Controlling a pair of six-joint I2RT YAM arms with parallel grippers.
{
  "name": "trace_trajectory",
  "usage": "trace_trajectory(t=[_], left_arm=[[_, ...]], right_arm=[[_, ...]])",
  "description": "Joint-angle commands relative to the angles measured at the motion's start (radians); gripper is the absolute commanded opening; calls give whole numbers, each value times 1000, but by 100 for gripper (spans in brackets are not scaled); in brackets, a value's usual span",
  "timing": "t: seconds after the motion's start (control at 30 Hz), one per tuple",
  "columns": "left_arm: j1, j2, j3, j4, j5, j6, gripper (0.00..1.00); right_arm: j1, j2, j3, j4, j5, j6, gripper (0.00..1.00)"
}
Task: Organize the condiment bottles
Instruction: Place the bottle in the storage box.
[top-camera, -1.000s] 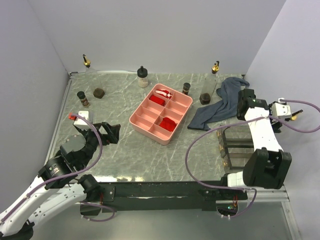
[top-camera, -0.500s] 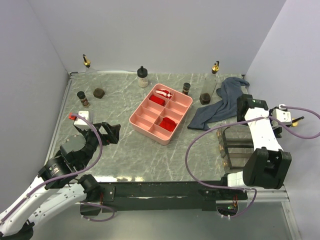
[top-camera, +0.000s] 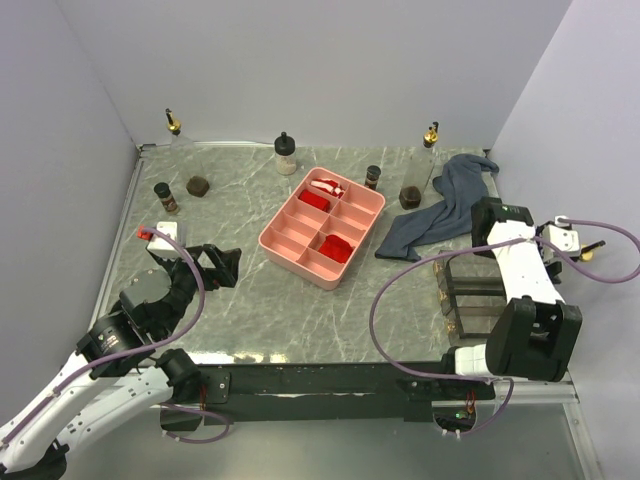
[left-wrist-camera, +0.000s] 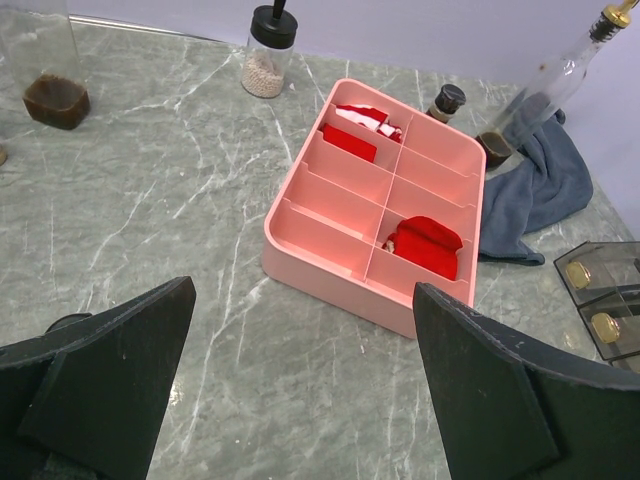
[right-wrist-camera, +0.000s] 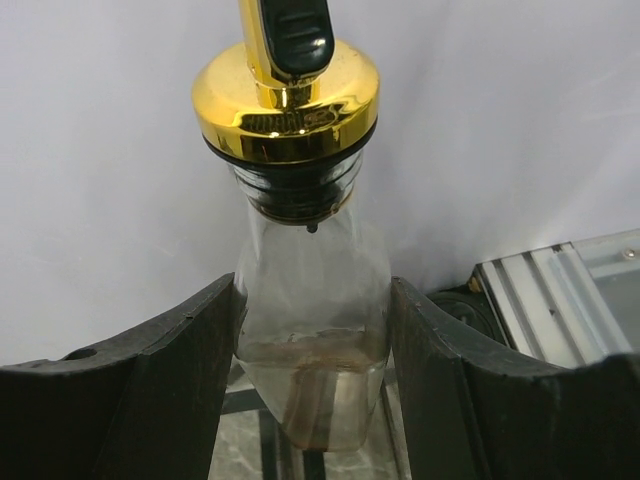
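Observation:
My right gripper (right-wrist-camera: 315, 305) is shut on a tall clear bottle (right-wrist-camera: 312, 290) with a gold pourer spout and a little brown liquid. In the top view it (top-camera: 566, 234) holds the bottle (top-camera: 584, 251) at the table's right edge, beside a smoky organizer (top-camera: 480, 290). My left gripper (top-camera: 215, 265) is open and empty at the near left, its jaws wide apart in its wrist view (left-wrist-camera: 303, 300). At the back stand two tall clear gold-spout bottles (top-camera: 173, 128) (top-camera: 428, 150), a black-capped cream bottle (top-camera: 286, 153) and two small brown ones (top-camera: 165, 196) (top-camera: 372, 177).
A pink divided tray (top-camera: 300, 262) holding red packets sits mid-table. A blue-grey cloth (top-camera: 445, 205) lies at the back right. The organizer also shows in the left wrist view (left-wrist-camera: 600, 262), with gold caps inside. Walls close the left, back and right.
My right gripper has moved a little toward the near edge with the bottle in it. The left arm has not moved.

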Motion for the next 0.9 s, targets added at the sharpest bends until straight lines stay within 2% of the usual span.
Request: trace_trajectory(t=[0.0,0.53,0.87], left_arm=[[-1,-14,1,29,7,9,97],[-1,-14,-4,38,8,17,97],[-1,-15,-5,35,7,17,97]], right_arm=[[-6,-4,-28,-22,274,123,0],[-7,158,-4,-45,343,212,0],[-10,166,5,-42,346,229,0]])
